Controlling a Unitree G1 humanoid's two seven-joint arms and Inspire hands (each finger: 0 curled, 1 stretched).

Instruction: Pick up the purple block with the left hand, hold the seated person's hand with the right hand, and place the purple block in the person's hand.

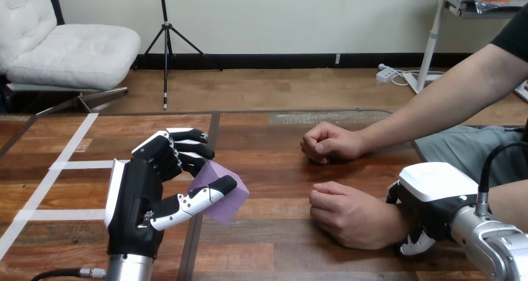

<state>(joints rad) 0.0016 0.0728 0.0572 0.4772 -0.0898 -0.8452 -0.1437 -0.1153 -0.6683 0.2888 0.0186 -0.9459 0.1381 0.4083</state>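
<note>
My left hand (146, 194) is raised over the table's left part, with its thumb and curled fingers pinching the purple block (219, 194), which is tilted on a corner. The person's near hand (352, 215) rests knuckles up on the table at centre right, loosely closed. My right hand (433, 194) sits on that hand's wrist, its white shell on top and a fingertip curling under the wrist. The person's far hand (330, 142) lies as a fist further back. The block is about a hand's width left of the near hand.
White tape lines (68, 164) cross the wooden table (268, 169) at the left. A dark seam (208, 138) runs front to back beside my left hand. The person's forearm (436, 106) reaches in from the upper right.
</note>
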